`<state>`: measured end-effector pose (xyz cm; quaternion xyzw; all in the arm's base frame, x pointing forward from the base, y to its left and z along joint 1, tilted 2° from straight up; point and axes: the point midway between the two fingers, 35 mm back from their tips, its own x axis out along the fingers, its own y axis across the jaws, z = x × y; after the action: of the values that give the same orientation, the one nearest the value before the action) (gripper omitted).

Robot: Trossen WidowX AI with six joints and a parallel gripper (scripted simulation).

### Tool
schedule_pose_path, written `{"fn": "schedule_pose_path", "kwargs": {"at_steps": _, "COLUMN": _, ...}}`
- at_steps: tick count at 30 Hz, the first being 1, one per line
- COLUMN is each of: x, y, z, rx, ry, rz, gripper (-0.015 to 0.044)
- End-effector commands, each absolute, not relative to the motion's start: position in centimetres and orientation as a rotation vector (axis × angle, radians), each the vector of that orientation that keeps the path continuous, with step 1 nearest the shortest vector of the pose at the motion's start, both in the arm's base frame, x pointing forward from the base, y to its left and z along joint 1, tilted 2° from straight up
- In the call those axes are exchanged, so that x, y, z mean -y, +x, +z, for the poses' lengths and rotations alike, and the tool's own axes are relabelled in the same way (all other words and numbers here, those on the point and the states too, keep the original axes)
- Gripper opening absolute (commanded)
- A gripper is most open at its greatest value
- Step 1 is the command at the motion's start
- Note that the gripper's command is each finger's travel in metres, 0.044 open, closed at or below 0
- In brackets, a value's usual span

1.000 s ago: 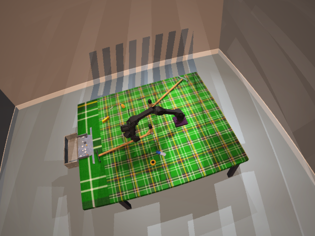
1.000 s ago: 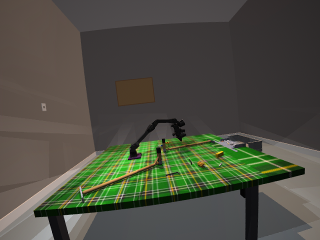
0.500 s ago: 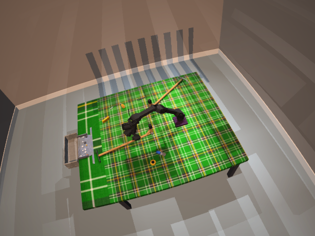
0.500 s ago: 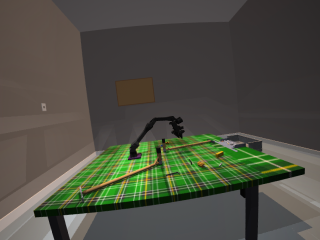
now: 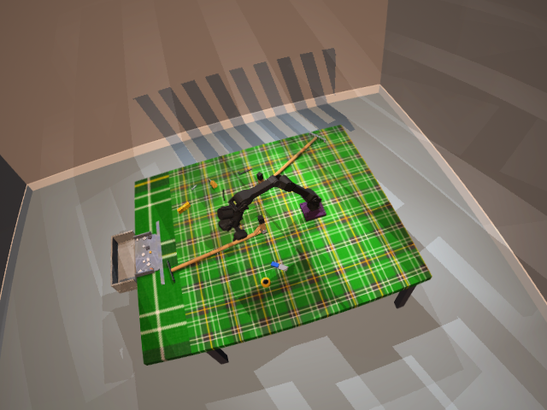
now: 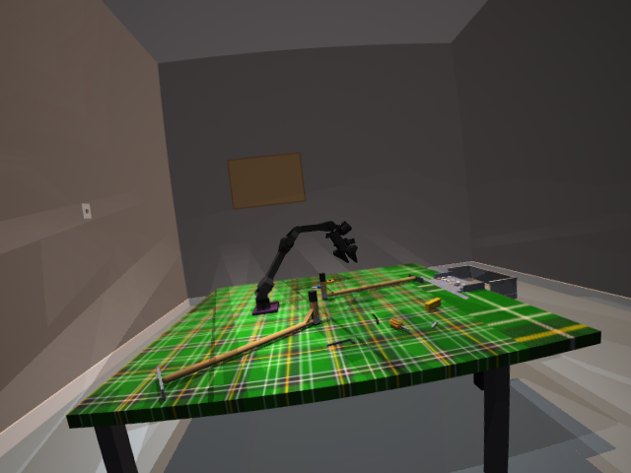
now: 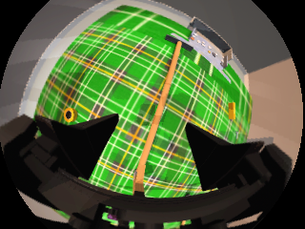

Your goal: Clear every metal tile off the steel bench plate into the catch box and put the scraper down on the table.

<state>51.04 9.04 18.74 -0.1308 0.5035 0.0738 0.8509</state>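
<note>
A long wooden tool with a wide dark blade, apparently the scraper [image 5: 216,250] [image 6: 377,286] [image 7: 163,95], lies on the table. Its blade [image 5: 170,271] is just short of the steel plate [image 5: 155,257]. An upright black-topped post [image 5: 261,219] [image 6: 322,285] stands at its near end. Several small tiles [image 5: 144,254] lie scattered on the plate. The catch box [image 5: 123,289] [image 6: 502,288] [image 7: 228,57] adjoins the plate's far end, beyond the table edge. My gripper [image 6: 352,260] [image 7: 152,121] is wide open and empty, high above the scraper's handle.
A second long wooden tool [image 5: 296,156] [image 6: 245,348] with a thin grey head lies toward the opposite corner, with another black-topped post [image 5: 259,176] [image 6: 313,305]. A yellow block [image 5: 184,207] [image 6: 432,304] [image 7: 232,111], orange ring [image 5: 265,282] [image 7: 71,114] and blue-handled item [image 5: 275,265] lie around.
</note>
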Motion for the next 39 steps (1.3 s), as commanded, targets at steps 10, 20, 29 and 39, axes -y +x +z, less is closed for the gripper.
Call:
{"fn": "schedule_pose_path", "kwargs": {"at_steps": 10, "x": -9.7, "y": 48.6, "z": 23.3, "rx": -0.951, "ry": -0.291, "rz": 0.098, "gripper": 0.044}}
{"fn": "schedule_pose_path", "kwargs": {"at_steps": 20, "x": -10.0, "y": 46.5, "z": 26.5, "rx": -0.864, "ry": -0.293, "rz": 0.061, "gripper": 0.044}}
{"fn": "schedule_pose_path", "kwargs": {"at_steps": 29, "x": -10.1, "y": 44.4, "z": 29.2, "rx": -0.786, "ry": -0.287, "rz": 0.029, "gripper": 0.044}}
{"fn": "schedule_pose_path", "kwargs": {"at_steps": 39, "x": -10.0, "y": 42.0, "z": 31.9, "rx": -0.699, "ry": -0.273, "rz": -0.004, "gripper": 0.044}}
